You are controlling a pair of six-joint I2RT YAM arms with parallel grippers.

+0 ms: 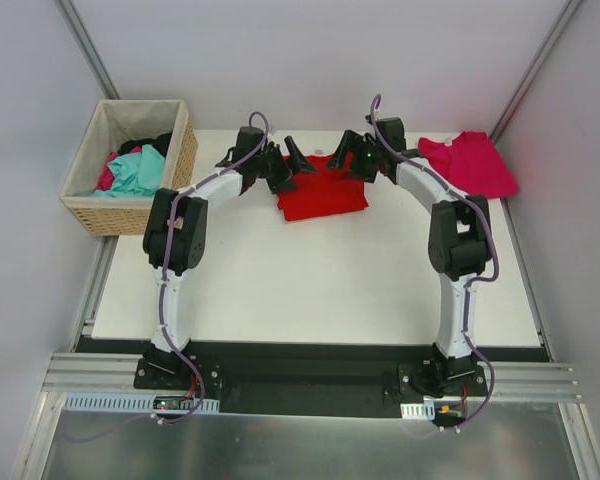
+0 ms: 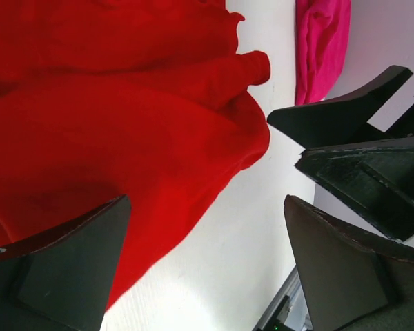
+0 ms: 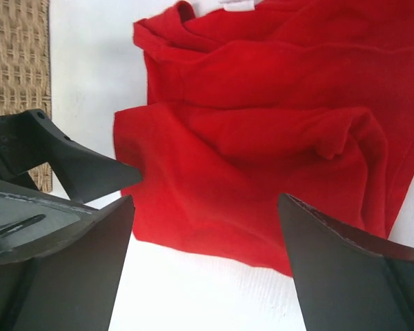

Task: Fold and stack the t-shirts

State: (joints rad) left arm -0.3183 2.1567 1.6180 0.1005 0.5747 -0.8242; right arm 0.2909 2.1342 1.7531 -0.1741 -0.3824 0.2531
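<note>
The bright red t-shirt (image 1: 322, 192) lies folded to a rough, rumpled rectangle at the back middle of the white table (image 1: 310, 290). My left gripper (image 1: 290, 165) hovers over its left edge, open, with nothing between the fingers. My right gripper (image 1: 348, 158) hangs over the shirt's far right corner, also open and empty. The left wrist view shows red cloth (image 2: 110, 124) under the spread left gripper (image 2: 207, 203). In the right wrist view the right gripper (image 3: 205, 200) frames the folded red shirt (image 3: 262, 152). The magenta-pink t-shirt (image 1: 470, 163) lies loosely at the back right corner.
A wicker basket (image 1: 85, 205) with teal, pink and dark clothes stands on the table's back left corner. The two grippers are close together over the red shirt; the right one's fingers (image 2: 345, 114) show in the left wrist view. Grey walls close in both sides.
</note>
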